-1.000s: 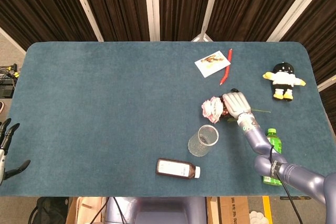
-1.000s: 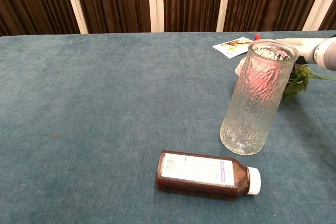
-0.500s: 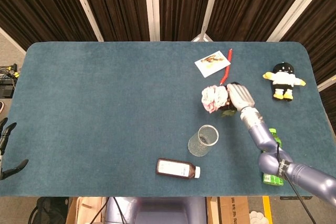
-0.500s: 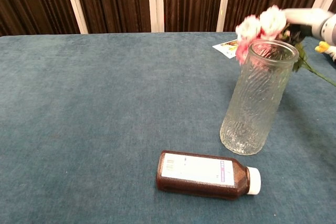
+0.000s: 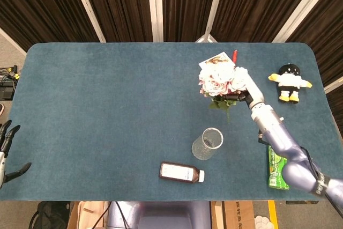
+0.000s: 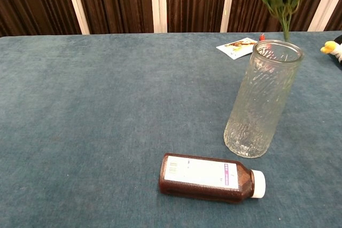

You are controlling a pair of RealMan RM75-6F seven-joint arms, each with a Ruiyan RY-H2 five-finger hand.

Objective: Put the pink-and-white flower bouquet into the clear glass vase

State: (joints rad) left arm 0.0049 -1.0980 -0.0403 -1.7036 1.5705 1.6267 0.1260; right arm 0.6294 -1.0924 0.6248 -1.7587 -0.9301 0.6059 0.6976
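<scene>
The right hand (image 5: 244, 85) grips the bouquet (image 5: 216, 82) in the air above the table (image 5: 107, 105), beyond the vase (image 5: 207, 143). The bouquet hangs upright, blooms up and stems pointing down, its flowers just left of the hand. The vase stands upright and empty. The left hand (image 5: 6, 146) hangs open off the table's left edge.
</scene>
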